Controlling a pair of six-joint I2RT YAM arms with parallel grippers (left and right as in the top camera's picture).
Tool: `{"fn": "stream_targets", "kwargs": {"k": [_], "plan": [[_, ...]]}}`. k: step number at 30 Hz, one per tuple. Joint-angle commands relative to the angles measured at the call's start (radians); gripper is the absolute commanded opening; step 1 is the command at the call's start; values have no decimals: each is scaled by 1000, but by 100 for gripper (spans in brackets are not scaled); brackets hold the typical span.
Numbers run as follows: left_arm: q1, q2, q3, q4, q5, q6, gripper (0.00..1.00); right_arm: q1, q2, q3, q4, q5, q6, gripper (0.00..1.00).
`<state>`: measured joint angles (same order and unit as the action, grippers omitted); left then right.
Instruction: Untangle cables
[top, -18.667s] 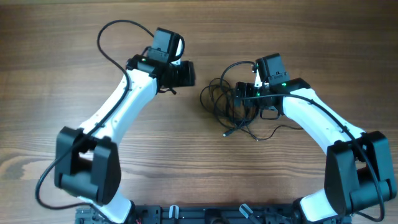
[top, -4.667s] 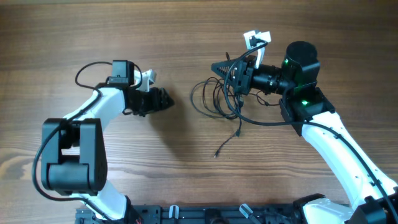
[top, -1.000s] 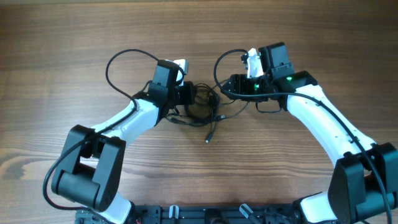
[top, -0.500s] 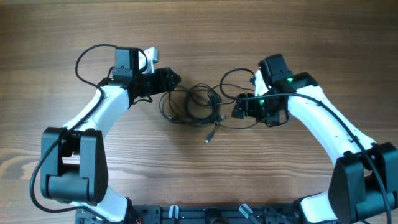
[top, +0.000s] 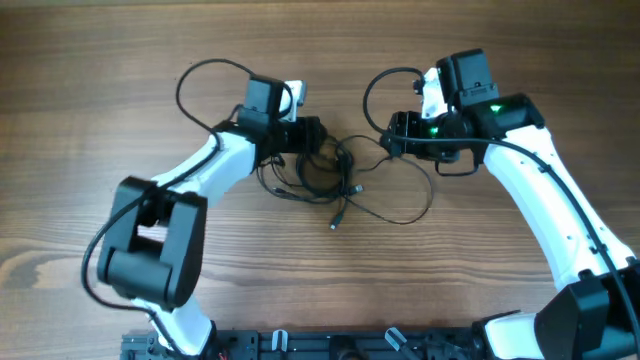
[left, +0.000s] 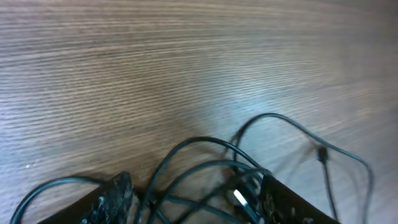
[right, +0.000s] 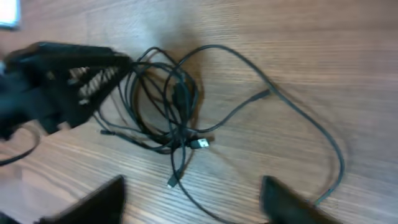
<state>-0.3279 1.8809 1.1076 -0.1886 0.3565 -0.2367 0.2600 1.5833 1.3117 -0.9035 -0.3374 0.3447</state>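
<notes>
Overhead, the cables (top: 322, 178) lay in a loose tangle near the middle of the desk (top: 100, 80), with one long loop trailing toward its right edge. The left pincer (left: 194, 190) stood open astride several strands, clamping none. The right pincer (right: 194, 200) hung open and empty near the tangle.

- Soft, even light from above; faint shadows under the cables (top: 335, 180).
- Pale glare on the counter (left: 261, 93) beyond the left fingers (left: 115, 196).
- Right wrist view motion-blurred; right fingers (right: 93, 199) smeared.
</notes>
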Motion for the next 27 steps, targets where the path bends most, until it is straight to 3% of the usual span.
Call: {"fn": "stream_targets", "kwargs": {"k": [1, 3, 5, 9, 11, 17, 22, 27], "plan": [[-21, 68, 14, 29, -36, 25, 67, 29, 40, -9, 59, -32, -3, 45], [-21, 85, 14, 28, -37, 25, 66, 47, 53, -23, 93, -31, -3, 45], [-20, 94, 14, 21, -37, 29, 59, 76, 66, -56, 151, -31, 2, 49], [-5, 94, 14, 16, -41, 28, 20, 107, 117, -107, 219, -31, 70, 49], [5, 94, 14, 13, -40, 28, 12, 131, 159, -143, 295, -40, 77, 46], [19, 94, 14, 13, -40, 27, 13, 192, 286, -156, 396, -64, 77, 31], [18, 94, 14, 13, -40, 27, 14, 202, 362, -156, 450, -65, 86, 30], [18, 94, 14, 13, -40, 27, 15, 201, 374, -155, 534, -204, 82, 4]]}}
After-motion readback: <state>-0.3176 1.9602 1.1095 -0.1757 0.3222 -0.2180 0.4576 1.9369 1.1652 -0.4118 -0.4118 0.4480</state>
